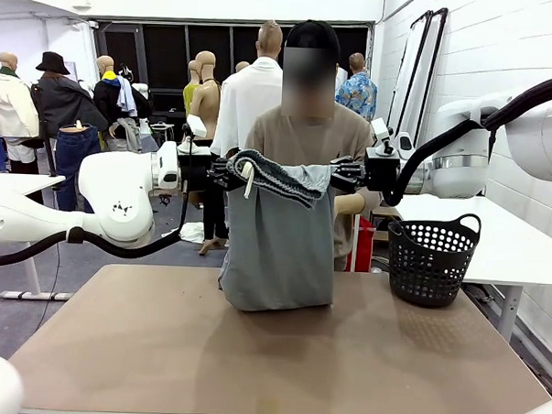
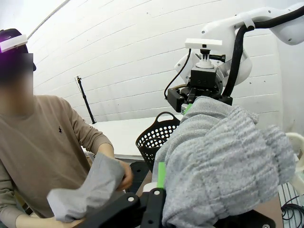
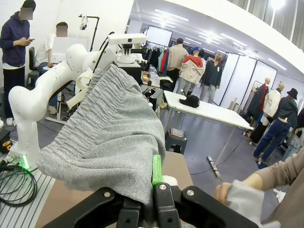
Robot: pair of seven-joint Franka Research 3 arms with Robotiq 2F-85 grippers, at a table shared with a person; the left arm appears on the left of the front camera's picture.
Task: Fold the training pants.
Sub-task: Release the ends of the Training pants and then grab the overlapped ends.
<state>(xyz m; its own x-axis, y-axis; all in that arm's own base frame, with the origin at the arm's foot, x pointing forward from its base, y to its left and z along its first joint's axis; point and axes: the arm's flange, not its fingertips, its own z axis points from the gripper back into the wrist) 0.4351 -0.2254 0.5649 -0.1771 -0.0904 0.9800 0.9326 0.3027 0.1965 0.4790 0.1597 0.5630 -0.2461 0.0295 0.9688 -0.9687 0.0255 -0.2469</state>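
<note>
The light grey training pants (image 1: 279, 244) hang upright over the middle of the table, with the lower end resting on the tabletop. My left gripper (image 1: 224, 174) is shut on the left end of the gathered waistband, and my right gripper (image 1: 343, 173) is shut on the right end. The left wrist view has the ribbed waistband (image 2: 223, 161) bunched over my left gripper (image 2: 159, 190). The right wrist view has the waistband (image 3: 109, 133) draped over my right gripper (image 3: 154, 190). Behind the pants, the person's hand (image 2: 124, 173) grips a grey end of the cloth (image 2: 90, 190).
A black perforated basket (image 1: 431, 258) stands at the table's far right corner. The brown tabletop (image 1: 278, 363) lies bare in front of the pants. The person stands close behind the far edge. A white table (image 1: 513, 240) is to the right.
</note>
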